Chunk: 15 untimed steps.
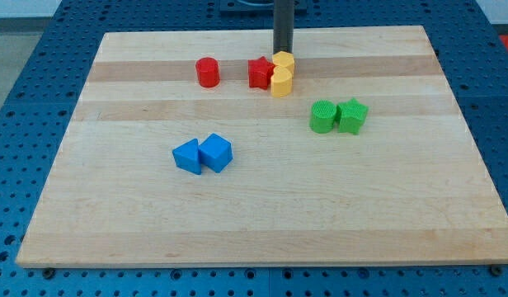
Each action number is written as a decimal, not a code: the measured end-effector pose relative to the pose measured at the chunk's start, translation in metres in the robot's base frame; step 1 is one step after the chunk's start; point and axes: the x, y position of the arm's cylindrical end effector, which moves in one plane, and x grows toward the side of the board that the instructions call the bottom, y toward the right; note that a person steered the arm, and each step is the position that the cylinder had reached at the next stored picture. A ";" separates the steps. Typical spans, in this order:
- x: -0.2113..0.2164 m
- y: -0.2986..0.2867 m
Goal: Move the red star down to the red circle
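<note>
Rod parked right at the back of the yellow and red cluster near the top of the board.

The rod is just a bare stick, nothing to open or close, and its tip (283, 51) is sitting at the top edge of the upper yellow block (284, 61), looking like it's touching or just about; can't tell for sure from here. That one is stacking up against a second yellow block (280, 82) right below it, and the red star (260, 73) is pressing against both on their left side. The red circle (207, 73) is sitting well apart, further to the view's left, on the same row. Off to the right, a green circle (322, 117) and green star (352, 115) are huddling together, and two blue blocks (187, 156) (215, 153) are touching lower left of centre on the wooden board (386, 214).
</note>
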 end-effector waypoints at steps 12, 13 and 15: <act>0.085 -0.189; 0.109 -0.189; 0.137 -0.128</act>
